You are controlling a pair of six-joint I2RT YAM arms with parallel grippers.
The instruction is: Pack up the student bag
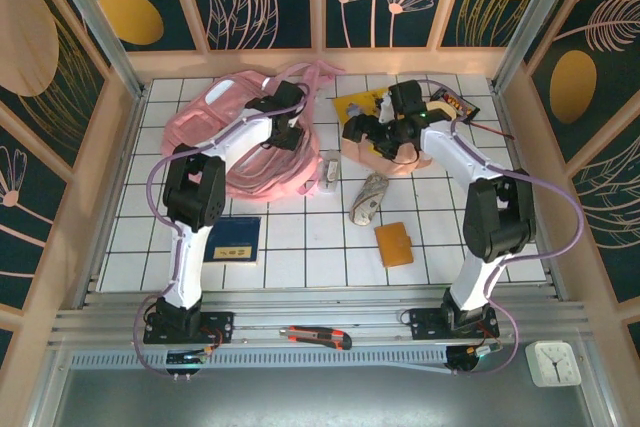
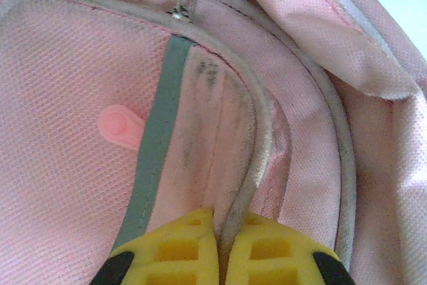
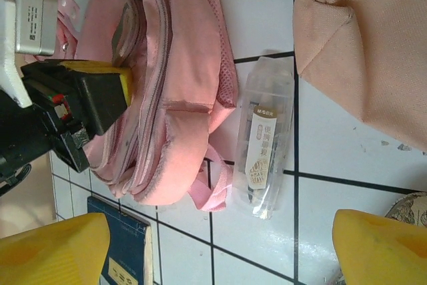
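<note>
At the far left of the tiled table [image 1: 300, 247], the student bag [image 1: 215, 112] is laid flat, and a ridge of its piped pocket seam is pinched between the closed fingers of the left gripper [image 2: 219, 231]. Further right, the right gripper [image 3: 217, 248] is held with its fingers wide apart above a clear pen box [image 3: 267, 145], near a peach pouch [image 3: 367, 51].

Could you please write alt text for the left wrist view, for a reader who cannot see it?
The left gripper, yellow fingers closed, pinches a piped seam of the pink student bag. A grey strip, a pink tab and a zip pull lie beyond.
</note>
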